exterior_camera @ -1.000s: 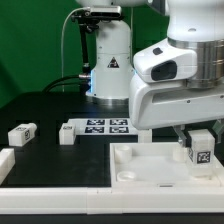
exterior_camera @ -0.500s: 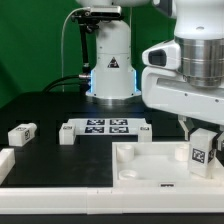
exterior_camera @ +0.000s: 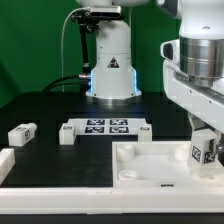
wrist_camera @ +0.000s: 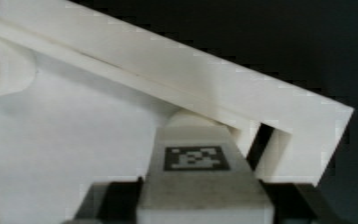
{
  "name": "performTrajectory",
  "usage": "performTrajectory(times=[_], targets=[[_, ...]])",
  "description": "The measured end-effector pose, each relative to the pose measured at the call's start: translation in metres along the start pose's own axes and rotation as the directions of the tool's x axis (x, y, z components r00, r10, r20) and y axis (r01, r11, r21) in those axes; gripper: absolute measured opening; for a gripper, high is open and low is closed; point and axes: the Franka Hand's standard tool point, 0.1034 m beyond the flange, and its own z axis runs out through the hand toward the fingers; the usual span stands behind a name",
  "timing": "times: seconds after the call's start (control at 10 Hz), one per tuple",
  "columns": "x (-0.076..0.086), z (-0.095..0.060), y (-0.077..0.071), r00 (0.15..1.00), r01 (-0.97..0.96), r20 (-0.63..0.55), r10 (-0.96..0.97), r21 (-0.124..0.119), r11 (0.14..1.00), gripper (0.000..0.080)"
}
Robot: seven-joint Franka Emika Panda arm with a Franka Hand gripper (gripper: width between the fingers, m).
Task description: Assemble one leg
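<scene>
My gripper (exterior_camera: 204,138) is shut on a leg (exterior_camera: 204,152), a stubby white block with a square tag. It holds the leg upright at the near right corner of the large white square panel (exterior_camera: 150,168), at the exterior view's right. In the wrist view the leg (wrist_camera: 197,160) sits between the dark fingers (wrist_camera: 115,203), close to the panel's raised rim (wrist_camera: 194,70). I cannot tell whether the leg's bottom touches the panel. Other legs lie on the table: one (exterior_camera: 22,133) at the left, one (exterior_camera: 68,134) beside the marker board.
The marker board (exterior_camera: 105,126) lies flat behind the panel, with a small white block (exterior_camera: 143,130) at its right end. Another white part (exterior_camera: 5,162) lies at the left edge. The robot's base (exterior_camera: 110,60) stands at the back.
The arm has moved toward the exterior view's right with the leg in the gripper. The leg has turned at the panel's right corner. The other parts have not moved.
</scene>
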Motion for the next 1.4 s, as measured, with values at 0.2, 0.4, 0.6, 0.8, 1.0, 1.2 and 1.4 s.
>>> performTrajectory(times=[0.2, 0.4, 0.6, 0.8, 1.0, 1.2, 1.4], targets=[[0.0016, 0.0011, -0.0002, 0.992, 0.125, -0.005, -0.125, 0.008, 0.992, 0.0495], [0.0018, 0.0028, 0.0007, 0.945, 0.328, -0.011, -0.328, 0.005, 0.945, 0.0618], [0.0016, 0.0035, 0.0013, 0.846, 0.532, -0.011, -0.532, 0.001, 0.846, 0.0644], [0.0026, 0.0032, 0.0015, 0.681, 0.732, -0.012, -0.732, -0.003, 0.681, 0.0649], [0.0059, 0.0023, 0.0023, 0.502, 0.865, -0.007, -0.865, -0.005, 0.502, 0.0649], [0.0076, 0.0022, 0.0027, 0.355, 0.935, -0.007, -0.935, -0.007, 0.355, 0.0649], [0.0082, 0.0024, 0.003, 0.273, 0.962, -0.006, -0.962, -0.006, 0.273, 0.0649]])
